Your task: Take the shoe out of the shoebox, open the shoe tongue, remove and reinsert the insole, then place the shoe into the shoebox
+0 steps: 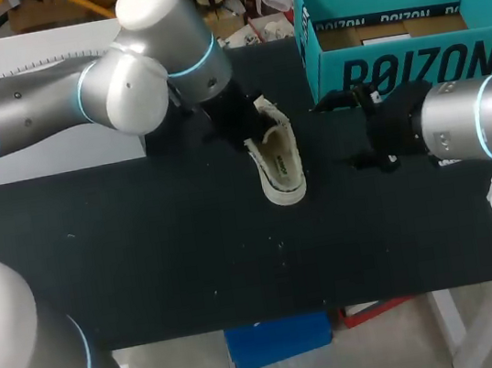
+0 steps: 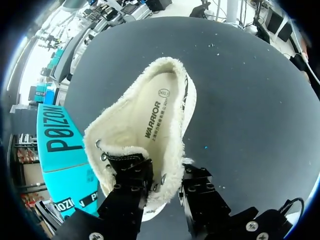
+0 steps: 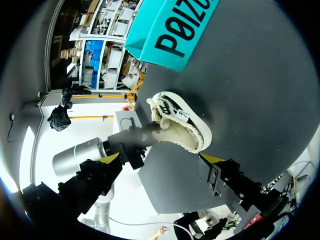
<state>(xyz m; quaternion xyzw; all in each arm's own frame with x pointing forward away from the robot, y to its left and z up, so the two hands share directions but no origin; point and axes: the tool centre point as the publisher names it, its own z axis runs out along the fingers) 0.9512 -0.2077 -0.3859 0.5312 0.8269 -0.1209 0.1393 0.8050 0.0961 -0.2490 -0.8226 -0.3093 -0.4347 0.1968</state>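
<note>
Where the left claw [image 2: 164, 174] bites: shoe [image 1: 279, 159] side wall, pinched between both fingers, on the surface [image 1: 145, 254].
Risk at shoe: thin fleece grip may slip or tip it.
Right claw [image 1: 377, 132]: wide open, empty; could bump shoebox [image 1: 405, 72] nearby.

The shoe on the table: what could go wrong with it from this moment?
1. The left gripper pinches only the soft fleece edge of the shoe, so it may slip or the shoe may tip.
2. One of its fingers sits in the opening, so the open right gripper may bump it when reaching for the insole.
3. The shoebox stands close to the right arm and could be pushed.
</note>
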